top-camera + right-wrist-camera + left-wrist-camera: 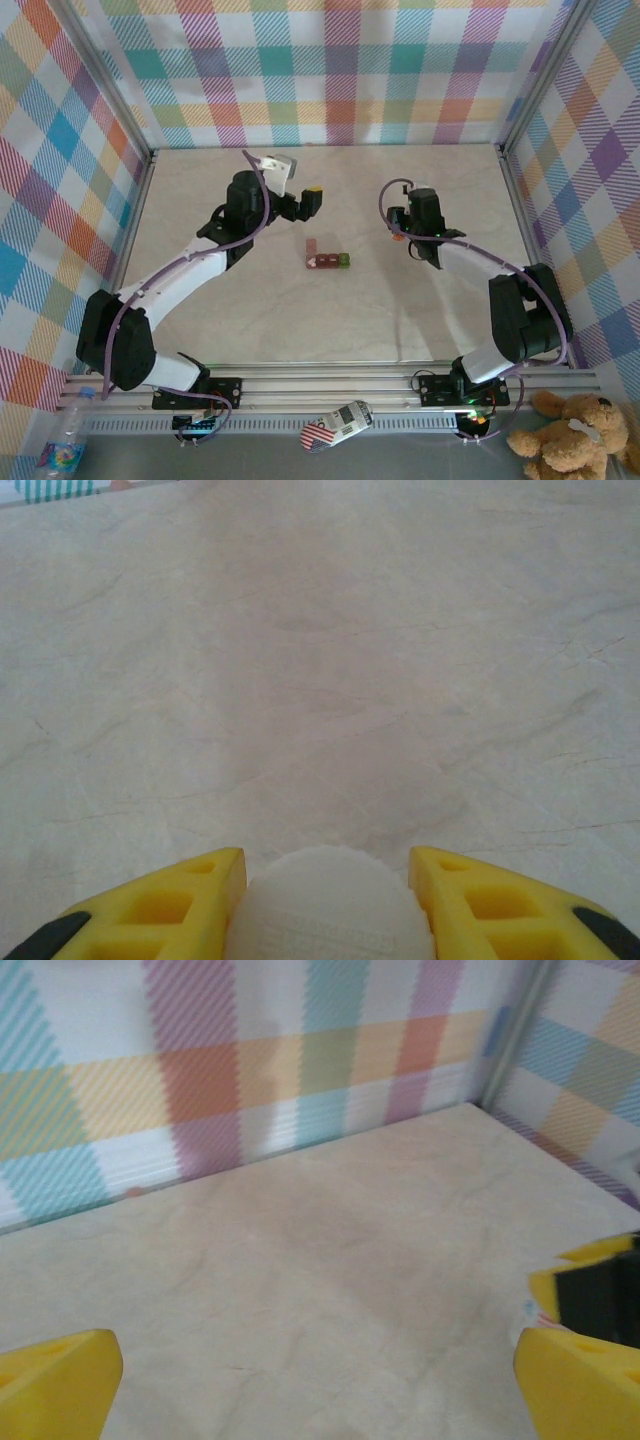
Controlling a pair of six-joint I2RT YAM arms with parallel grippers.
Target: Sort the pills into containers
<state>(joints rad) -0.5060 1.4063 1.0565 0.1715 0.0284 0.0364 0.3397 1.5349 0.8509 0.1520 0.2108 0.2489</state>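
The containers [327, 259] lie mid-table: a short row of dark red compartments with a green one [343, 260] at the right end, and a reddish piece sticking up at the left end. My left gripper [316, 198] [315, 1365] hovers behind them, open, with bare table between its yellow fingertips [60, 1370]. My right gripper [399, 234] [328, 868] is to the right of the row, shut on a small bottle; the bottle's white ribbed cap [330, 905] sits between the yellow fingers, and its orange part [397, 238] is in the top view. I see no loose pills.
Plaid walls with metal posts [115, 100] enclose the beige table [330, 320] on three sides. Off the table at the front are a teddy bear [570, 435], a water bottle [65, 445] and a small patterned object [338, 425] on the rail.
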